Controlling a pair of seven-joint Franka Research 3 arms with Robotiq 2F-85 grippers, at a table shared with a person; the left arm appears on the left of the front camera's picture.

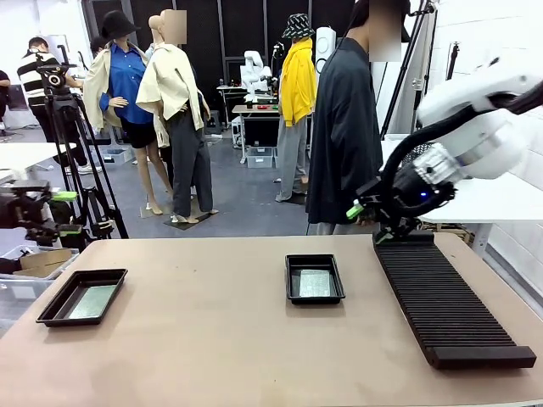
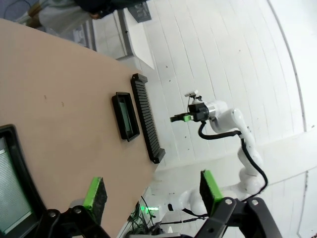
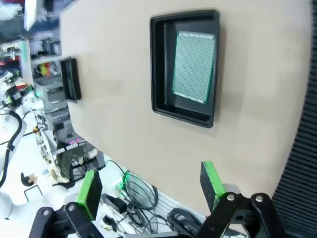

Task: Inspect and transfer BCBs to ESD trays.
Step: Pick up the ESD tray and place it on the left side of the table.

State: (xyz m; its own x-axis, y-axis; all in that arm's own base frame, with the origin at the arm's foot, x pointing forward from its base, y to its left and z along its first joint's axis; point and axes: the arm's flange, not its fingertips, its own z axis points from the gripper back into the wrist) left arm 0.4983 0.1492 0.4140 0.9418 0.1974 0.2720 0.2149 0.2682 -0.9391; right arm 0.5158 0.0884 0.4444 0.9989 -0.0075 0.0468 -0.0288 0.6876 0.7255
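Two black ESD trays lie on the table: one at the left (image 1: 53, 312), one in the middle (image 1: 293, 280). Each holds a flat green BCB (image 1: 93, 302) (image 1: 315, 283). My right gripper (image 1: 366, 222) hangs open above the far end of the ribbed rack, holding nothing. In the right wrist view its fingers (image 3: 212, 181) stand apart, with the middle tray (image 3: 158, 64) and its BCB (image 3: 194, 67) beyond them. My left gripper (image 1: 61, 212) is open off the table's left edge. Its wrist view shows empty spread fingers (image 2: 94, 198) and the left tray (image 2: 17, 158) with its BCB (image 2: 10, 193).
A long black ribbed rack (image 1: 445, 305) runs along the table's right side. A person in dark clothes (image 1: 344, 127) stands at the far edge behind the middle tray. A camera tripod (image 1: 72, 136) stands beyond the left corner.
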